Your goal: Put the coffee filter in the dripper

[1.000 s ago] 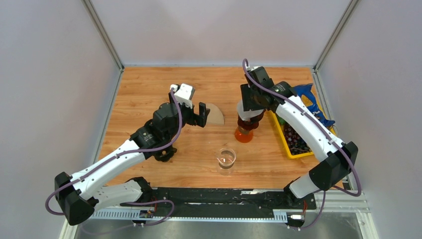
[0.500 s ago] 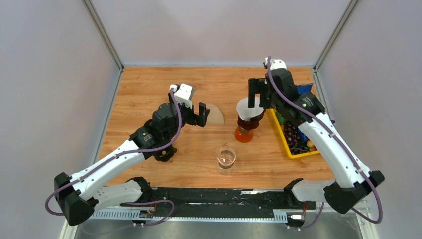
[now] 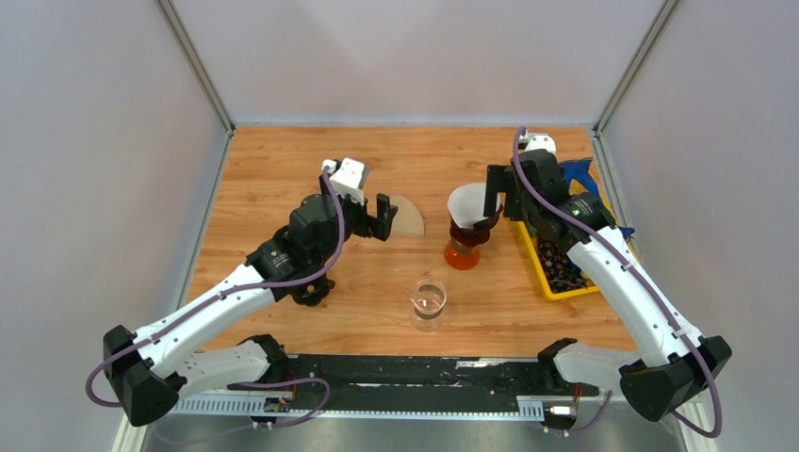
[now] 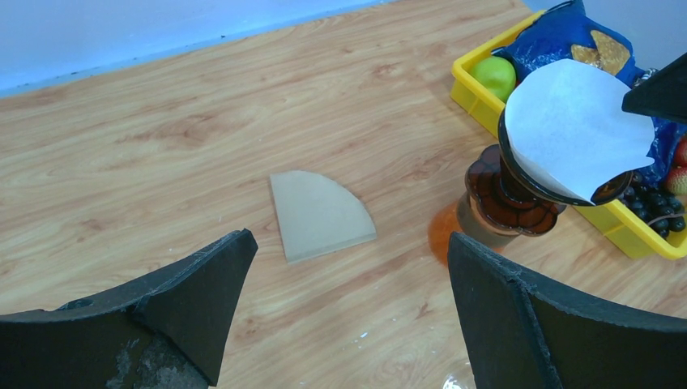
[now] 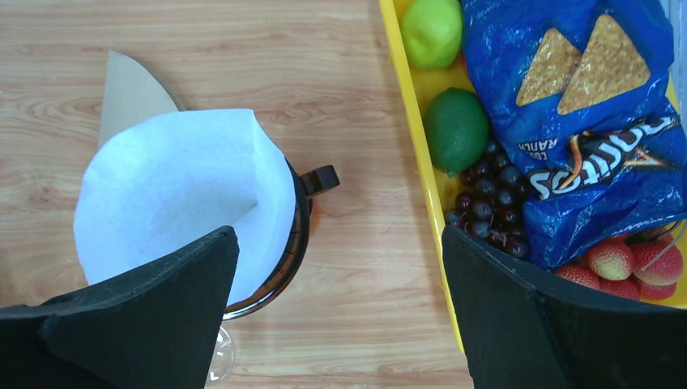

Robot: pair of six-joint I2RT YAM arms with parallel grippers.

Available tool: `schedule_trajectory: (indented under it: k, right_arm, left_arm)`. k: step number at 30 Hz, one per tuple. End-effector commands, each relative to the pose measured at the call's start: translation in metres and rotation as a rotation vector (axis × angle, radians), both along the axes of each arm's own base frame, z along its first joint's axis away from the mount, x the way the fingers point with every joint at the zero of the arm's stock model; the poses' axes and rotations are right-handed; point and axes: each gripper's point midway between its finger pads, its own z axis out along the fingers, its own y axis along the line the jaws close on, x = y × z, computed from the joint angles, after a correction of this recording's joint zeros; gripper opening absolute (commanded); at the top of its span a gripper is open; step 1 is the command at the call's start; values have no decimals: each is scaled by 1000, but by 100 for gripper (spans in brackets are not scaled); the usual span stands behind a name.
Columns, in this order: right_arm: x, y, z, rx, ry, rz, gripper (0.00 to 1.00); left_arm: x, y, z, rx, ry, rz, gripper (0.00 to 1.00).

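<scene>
A white coffee filter sits opened inside the dark brown dripper, which stands on an orange base. It also shows in the right wrist view and the left wrist view. My right gripper is open and empty, just right of the dripper, above the table. My left gripper is open and empty, left of the dripper. A brown folded filter lies flat on the table in front of the left gripper; it shows in the left wrist view.
A yellow tray at the right holds limes, grapes, strawberries and a blue chip bag. A clear glass beaker stands in the near middle. Grey walls enclose the wooden table.
My right gripper has let go of the white filter, opened, and moved right and back away from the dripper. The filter stays in the dripper. The left arm has not moved.
</scene>
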Motion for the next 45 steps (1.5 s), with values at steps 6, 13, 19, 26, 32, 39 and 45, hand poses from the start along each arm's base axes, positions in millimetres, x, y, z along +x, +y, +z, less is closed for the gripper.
schedule_trajectory:
  k: [6,13,19,26,32,39,45]
  right_arm:
    - [-7,-8,-15,22,44,-37,100]
    - [-9,-13,-20,11,67,-51,100]
    - [-10,-13,-14,13,59,-40,100]
    - [-3,-11,15,32,-8,-27,100]
    - [2,-8,61,93,-153,-9,100]
    - [0,-9,90,173,-345,0,100]
    - [-10,-24,95,212,-449,-54,100]
  left_arm:
    - [4,-2,8,-12,-8,9,100]
    - [5,-2,7,-6,-4,14,100]
    - [5,-1,8,-7,-6,19,100]
    - [5,2,9,-10,-7,30,100]
    - [7,14,6,-11,20,102,100]
    - [1,67,0,-54,87,355,100]
    - [-32,147,-35,-60,296,687,100]
